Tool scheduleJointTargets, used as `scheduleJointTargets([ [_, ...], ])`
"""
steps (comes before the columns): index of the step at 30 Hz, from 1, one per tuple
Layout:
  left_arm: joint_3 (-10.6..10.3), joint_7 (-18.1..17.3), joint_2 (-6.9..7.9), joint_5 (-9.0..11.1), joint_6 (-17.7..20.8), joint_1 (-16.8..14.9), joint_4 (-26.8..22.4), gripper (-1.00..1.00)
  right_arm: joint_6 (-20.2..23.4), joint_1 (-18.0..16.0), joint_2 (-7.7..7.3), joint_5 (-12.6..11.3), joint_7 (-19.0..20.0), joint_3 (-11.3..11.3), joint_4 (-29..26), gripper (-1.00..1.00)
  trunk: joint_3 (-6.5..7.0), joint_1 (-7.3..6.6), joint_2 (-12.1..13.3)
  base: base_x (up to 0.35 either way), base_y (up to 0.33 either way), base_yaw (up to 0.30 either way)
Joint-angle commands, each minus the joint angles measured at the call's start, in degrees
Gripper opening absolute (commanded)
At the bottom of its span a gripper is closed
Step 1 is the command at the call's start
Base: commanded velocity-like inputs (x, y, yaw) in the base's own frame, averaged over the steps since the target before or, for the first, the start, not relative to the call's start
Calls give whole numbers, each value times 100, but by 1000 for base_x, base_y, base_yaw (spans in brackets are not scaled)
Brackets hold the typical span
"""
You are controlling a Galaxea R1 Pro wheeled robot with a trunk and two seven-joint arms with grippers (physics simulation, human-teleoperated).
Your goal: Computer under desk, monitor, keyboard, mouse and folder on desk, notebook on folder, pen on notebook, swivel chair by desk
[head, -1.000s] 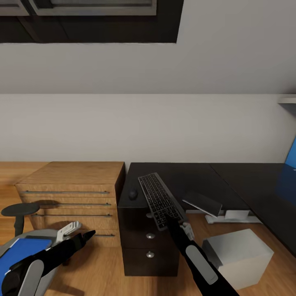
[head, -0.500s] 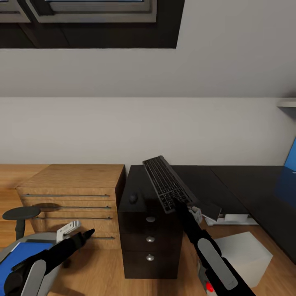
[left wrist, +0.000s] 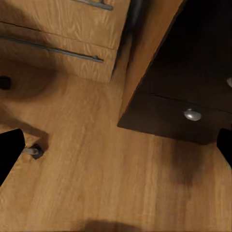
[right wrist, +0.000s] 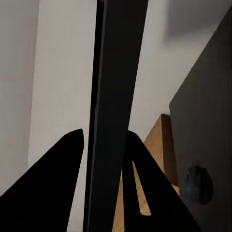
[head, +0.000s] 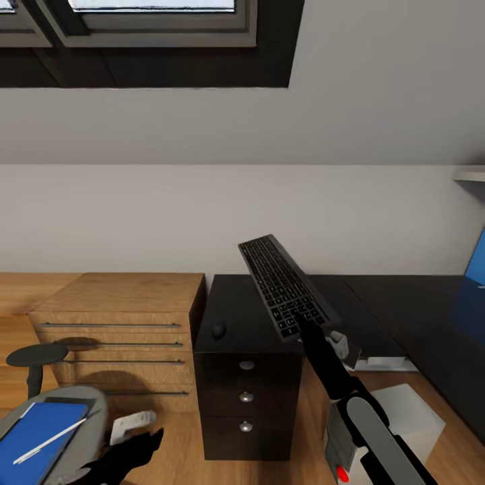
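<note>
Right pincer [head: 301,325] clamped on the near short edge of the keyboard [head: 285,286], which rises tilted from the pincer, clear of the bench [head: 377,296], its far end toward the wall. In the right wrist view the keyboard [right wrist: 113,121] runs edge-on between the two dark fingers [right wrist: 53,193]. The mouse [head: 218,329] rests on the bench to the left of and below the right pincer, apart from it. Left pincer [head: 138,441] hangs low over the wooden floor [head: 175,444] before the black drawers [head: 246,397]; whether it is open cannot be told. Left of it, the swivel chair [head: 91,411] carries the folder [head: 37,441] with the pen [head: 50,441] lying on top.
</note>
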Motion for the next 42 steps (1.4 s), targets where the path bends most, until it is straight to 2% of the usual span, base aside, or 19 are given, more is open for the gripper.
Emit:
scheduleJointTargets([
  [1,-119,50,0,-154,-256,50,140,100,-47,-3,-9,-58,-47,8,-12,-100,14,-23,38,0,0,0],
  [2,-279,59,-2,-517,-810,117,467,100,-46,0,-11,-62,-73,-20,-19,-100,32,-45,79,0,0,0],
  [3,-339,67,-6,-671,-1082,141,646,100,-45,1,-12,-64,-83,-31,-21,-100,50,-67,119,0,0,0],
  [4,-428,110,-24,-896,-1577,176,1023,100,-45,3,-13,-71,-96,-46,-25,-100,68,-89,159,0,0,0],
  [6,-480,210,-49,-1041,-1979,198,1405,100,-45,4,-14,-75,-101,-56,-27,-100,104,-132,239,0,0,0],
  [8,-534,557,-138,-1182,-2524,221,2088,100,-44,7,-15,-80,-107,-73,-19,-100,140,-176,319,0,0,0],
  [10,-556,744,-183,-1219,-2719,227,2340,100,-44,10,-18,-81,-108,-81,-17,-100,176,-220,399,0,0,0],
  [11,-590,973,-264,-1258,-3031,232,2568,100,-44,13,-24,-82,-109,-100,-13,-100,193,-242,440,0,0,0],
  [12,-607,1028,-294,-1269,-3148,233,2620,100,-44,13,-28,-82,-110,-105,-11,-100,211,-264,480,0,0,0],
  [15,-729,1221,-432,-1322,-3894,236,2860,100,-46,15,-58,-94,-111,-123,1,-100,265,-330,600,-71,0,0],
  [21,-751,1266,-454,-1333,-4022,237,2926,100,-52,15,-67,-292,-111,-134,11,-100,373,-462,841,-299,-40,0],
  [26,-768,1903,-470,-1456,-4029,237,2979,100,-51,15,-68,-379,-122,-299,90,-100,463,-572,1041,-288,-217,0],
  [27,-805,2123,-478,-1532,-4030,237,3018,100,-48,15,-68,-393,-123,-401,139,-100,481,-594,1081,-282,-241,0],
  [29,-1044,2325,-478,-1602,-4033,237,3214,100,-47,15,-63,-422,-115,-503,206,-100,517,-638,1161,-270,-251,0],
  [31,-1142,2373,-479,-1614,-4030,237,3401,100,-50,15,-56,-434,-113,-557,296,-100,553,-682,1242,-252,-266,0],
  [32,-1206,2412,-527,-1634,-4044,237,3562,100,-46,15,-22,-537,-116,-855,504,-100,570,-704,1282,-227,-284,0],
  [33,-1211,2417,-528,-1639,-4045,237,3571,100,-45,15,-20,-595,-117,-890,517,-100,588,-725,1322,-226,-285,0],
  [36,-1214,2422,-528,-1636,-4047,237,3602,100,-44,15,-24,-726,-123,-953,545,-100,638,-791,1442,-225,-286,-35],
  [42,-1216,2418,-522,-1639,-4055,237,3727,100,-40,15,-17,-796,-211,-954,557,-100,705,-923,1683,-223,-287,-122],
])
